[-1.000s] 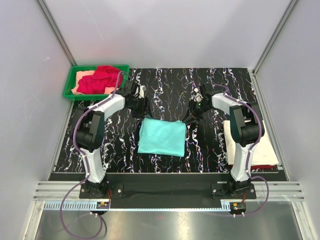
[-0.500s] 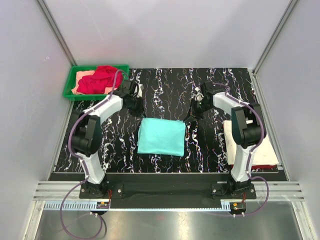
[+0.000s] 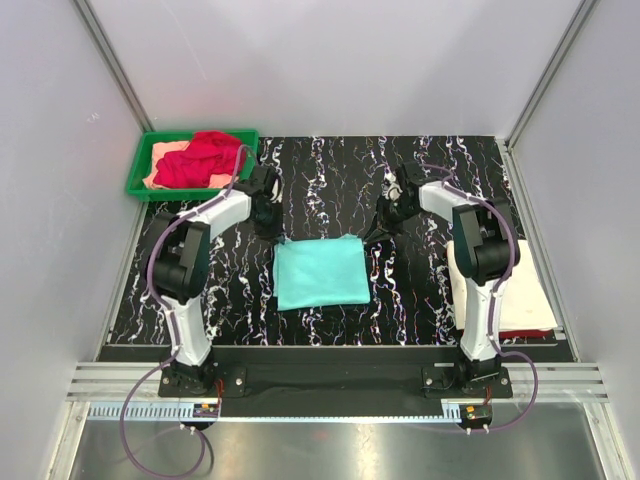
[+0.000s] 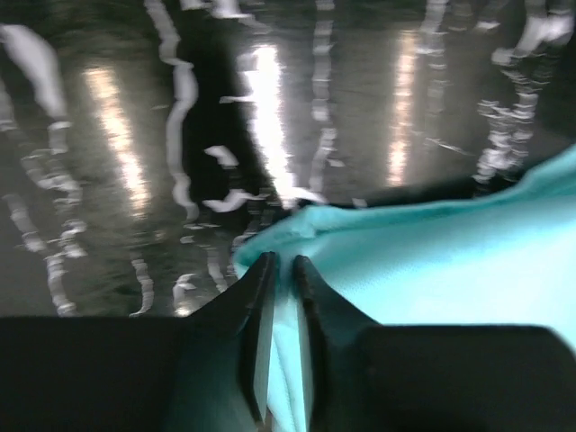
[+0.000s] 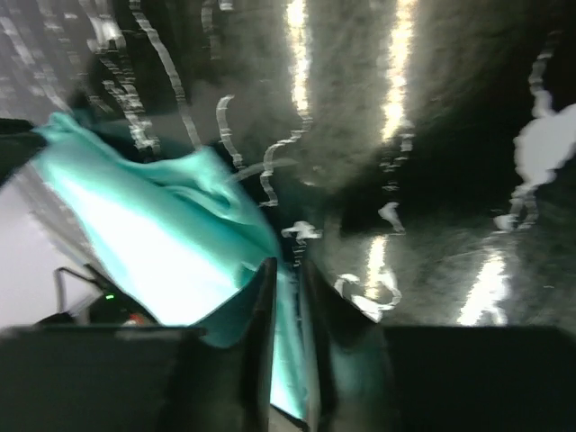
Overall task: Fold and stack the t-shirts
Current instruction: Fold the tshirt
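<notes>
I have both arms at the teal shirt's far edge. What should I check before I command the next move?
1. Left gripper pinches the mint-teal t-shirt at its far-left corner: ok, cloth shows between its fingers.
2. Right gripper pinches the far-right corner: ok, cloth shows between its fingers too.
3. Both grips sit level along the far edge: ok in the top view.
4. Every layer is caught in each pinch: cannot tell.
5. Cream-white t-shirt at the right lies apart from the teal one: ok.
</notes>
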